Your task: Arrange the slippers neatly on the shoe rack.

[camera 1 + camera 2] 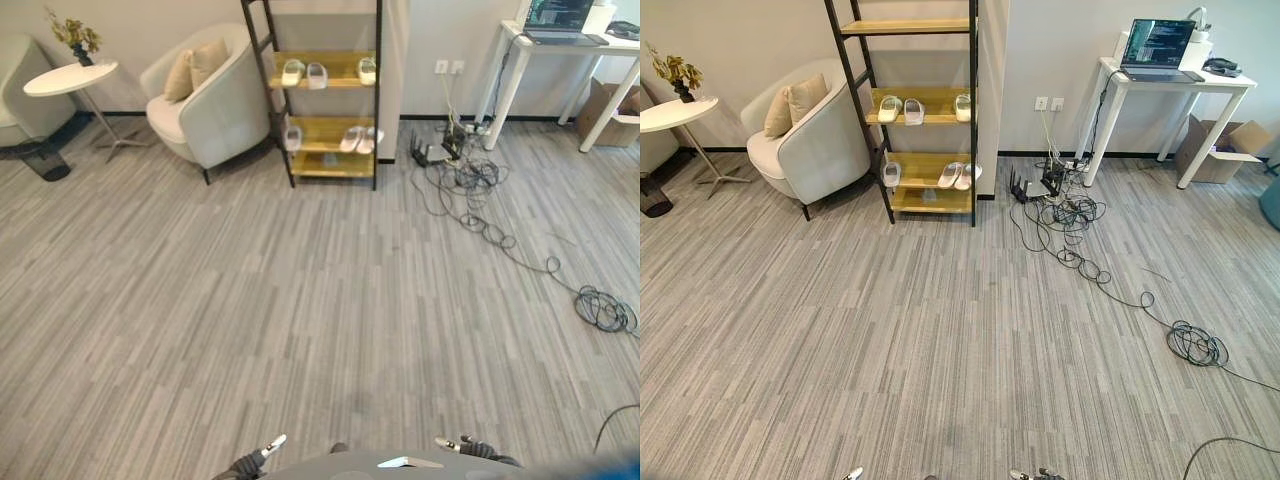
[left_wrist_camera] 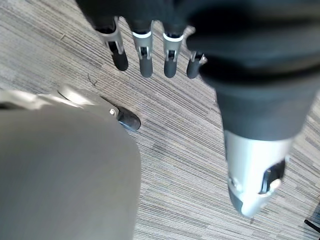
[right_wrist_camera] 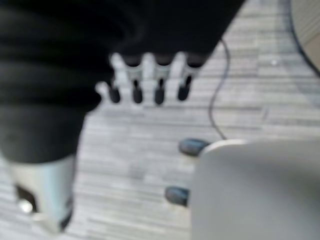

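Note:
The shoe rack [image 1: 325, 165], a black frame with wooden shelves, stands far ahead against the wall. On its upper shelf lie a pair of white slippers [image 1: 304, 73] and a single one [image 1: 367, 70]. The lower shelf holds one slipper [image 1: 292, 137] at the left and a pair [image 1: 358, 139] at the right. My left hand [image 2: 144, 59] hangs over the bare floor with straight fingers and holds nothing. My right hand [image 3: 147, 82] hangs the same way, fingers straight and empty. Both hands [image 1: 262, 452] [image 1: 458, 445] show at the bottom edge, far from the rack.
A cream armchair [image 1: 205, 105] stands left of the rack, with a round side table [image 1: 70, 77] and a black bin [image 1: 45, 158] further left. Loose cables [image 1: 480, 195] trail over the floor at the right to a coil [image 1: 605, 310]. A white desk [image 1: 560, 45] and a cardboard box [image 1: 615, 110] stand at the back right.

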Tool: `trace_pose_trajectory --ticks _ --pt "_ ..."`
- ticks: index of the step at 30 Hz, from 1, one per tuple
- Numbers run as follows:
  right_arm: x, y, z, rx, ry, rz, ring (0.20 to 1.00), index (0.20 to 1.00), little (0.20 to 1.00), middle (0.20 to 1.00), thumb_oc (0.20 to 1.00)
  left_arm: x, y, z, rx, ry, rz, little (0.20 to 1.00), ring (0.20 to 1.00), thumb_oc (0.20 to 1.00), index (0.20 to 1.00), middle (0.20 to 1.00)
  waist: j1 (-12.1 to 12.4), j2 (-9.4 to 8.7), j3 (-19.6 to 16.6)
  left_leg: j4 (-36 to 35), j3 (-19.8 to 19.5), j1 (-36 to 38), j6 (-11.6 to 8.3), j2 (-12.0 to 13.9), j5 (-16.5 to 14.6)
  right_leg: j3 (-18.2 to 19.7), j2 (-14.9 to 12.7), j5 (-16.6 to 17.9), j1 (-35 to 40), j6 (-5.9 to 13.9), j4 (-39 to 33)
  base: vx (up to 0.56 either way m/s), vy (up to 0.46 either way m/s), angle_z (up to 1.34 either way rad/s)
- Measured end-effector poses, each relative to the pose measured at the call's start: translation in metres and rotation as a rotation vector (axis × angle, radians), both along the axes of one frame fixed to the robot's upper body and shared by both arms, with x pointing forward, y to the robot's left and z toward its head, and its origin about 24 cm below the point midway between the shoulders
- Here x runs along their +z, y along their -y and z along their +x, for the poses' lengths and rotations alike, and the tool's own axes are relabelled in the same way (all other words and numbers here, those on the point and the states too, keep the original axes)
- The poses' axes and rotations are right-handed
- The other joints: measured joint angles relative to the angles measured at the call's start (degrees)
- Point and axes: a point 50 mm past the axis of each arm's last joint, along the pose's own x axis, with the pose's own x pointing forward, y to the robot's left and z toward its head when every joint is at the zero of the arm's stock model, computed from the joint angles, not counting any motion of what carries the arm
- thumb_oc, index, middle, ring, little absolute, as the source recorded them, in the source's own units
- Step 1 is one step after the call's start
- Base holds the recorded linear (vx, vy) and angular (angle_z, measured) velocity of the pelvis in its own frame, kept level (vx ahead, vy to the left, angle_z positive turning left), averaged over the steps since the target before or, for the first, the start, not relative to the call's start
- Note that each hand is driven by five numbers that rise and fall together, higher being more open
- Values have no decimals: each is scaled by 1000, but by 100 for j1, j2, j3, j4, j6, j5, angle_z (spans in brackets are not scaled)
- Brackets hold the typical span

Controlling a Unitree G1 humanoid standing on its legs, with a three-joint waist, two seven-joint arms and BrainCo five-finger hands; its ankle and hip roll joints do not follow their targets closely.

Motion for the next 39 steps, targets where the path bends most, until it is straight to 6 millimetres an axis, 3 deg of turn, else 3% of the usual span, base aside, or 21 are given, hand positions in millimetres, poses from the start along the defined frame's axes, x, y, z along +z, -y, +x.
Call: trace_pose_trajectory --ticks 4,16,18,20,22,23,26,29,31,33,34,36,37,38,39 --pt "-2 -9 0 36 -16 13 1000 1000 1000 1000 1000 0 -4 0 -33 -22 26 1000 1000 1000 1000 1000 35 -86 -66 -12 -38 51 -36 5 -21 -35 9 -31 22 -42 -1 16 -8 4" --pt "-2 -23 6 112 -13 61 1000 1000 1000 1000 1000 -1 0 -4 -32 -40 13 1000 1000 1000 1000 1000 85 -19 -150 -6 -144 4 -67 37 -4 -133 53 -54 21 -81 -1 47 -83 5" --pt "-3 -27 6 131 -22 75 1000 1000 1000 1000 1000 0 1 4 -51 -22 15 1000 1000 1000 1000 1000 169 -94 -122 373 -125 -271 -192 43 -40 -151 107 -59 -36 -128 24 -49 -88 12" --pt "0 -28 18 157 -7 69 1000 1000 1000 1000 1000 5 -2 31 -102 37 35 1000 1000 1000 1000 1000 244 -252 37 1529 -18 -1153 -469 -94 -88 -375 -14 -67 -299 -292 70 44 -59 40" --pt "2 -26 30 169 8 57 1000 1000 1000 1000 1000 8 0 51 -116 85 39 1000 1000 1000 1000 1000 276 -346 297 2481 423 -1761 -531 -26 -242 -525 -41 35 -291 -443 28 208 31 41" --pt "2 -26 28 168 0 55 1000 1000 1000 1000 1000 8 -2 47 -112 77 44 1000 1000 1000 1000 1000 301 -361 324 2483 419 -1785 -528 -8 -279 -563 -4 -25 -259 -409 25 312 82 46" --pt "3 -14 29 153 -14 19 1000 1000 1000 1000 1000 9 5 54 -113 110 51 1000 1000 1000 1000 1000 427 -179 354 1713 329 -1781 -567 -34 -290 -545 100 11 -386 -223 29 362 103 4" --pt "8 -14 49 149 23 6 1000 1000 1000 1000 1000 6 0 42 -78 73 66 1000 1000 1000 1000 1000 820 -227 471 975 3 -1785 -520 -189 -248 27 196 109 -615 -130 17 395 121 -90" --pt "5 -17 40 141 4 13 1000 1000 1000 1000 1000 3 -4 22 -34 7 66 1000 1000 1000 1000 1000 883 -248 466 993 -95 -1669 -389 -144 -99 222 275 10 -453 -182 8 396 178 -77" --pt "0 -25 24 106 -24 32 1000 1000 1000 1000 1000 4 -15 16 -20 -18 96 1000 1000 1000 1000 1000 859 -507 425 1262 46 -1511 -107 -233 -52 124 153 -242 -197 -90 63 524 329 -11" --pt "-2 -30 14 86 -43 52 1000 1000 1000 1000 1000 3 -15 11 -27 -35 106 1000 1000 1000 1000 1000 927 -574 381 1146 141 -1383 140 -171 -79 76 144 -540 -224 67 405 370 317 -14" --pt "-4 -41 9 80 -47 83 1000 1000 1000 1000 1000 4 -21 6 -38 -53 129 1000 1000 1000 1000 1000 906 -674 350 1195 197 -1270 348 -124 -246 -48 -30 -871 -549 467 1901 274 270 -20" --pt "-5 -49 6 79 -39 102 1000 1000 1000 1000 1000 4 -21 5 -85 -62 143 1000 1000 1000 1000 1000 869 -660 330 1276 212 -1135 385 -84 -343 -12 -136 -909 -868 818 3422 201 209 -16" --pt "-3 -55 14 85 1 114 1000 1000 1000 1000 1000 5 -18 15 -155 -50 158 1000 1000 1000 1000 1000 769 -613 276 1369 142 -1083 513 -102 -526 55 -257 -551 -1159 998 4517 326 325 -12" --pt "-3 -55 15 76 12 117 1000 1000 1000 1000 1000 4 -18 11 -186 -67 167 1000 1000 1000 1000 1000 763 -573 246 1342 161 -1069 429 -79 -455 110 -281 -351 -1293 1019 5047 345 231 3"
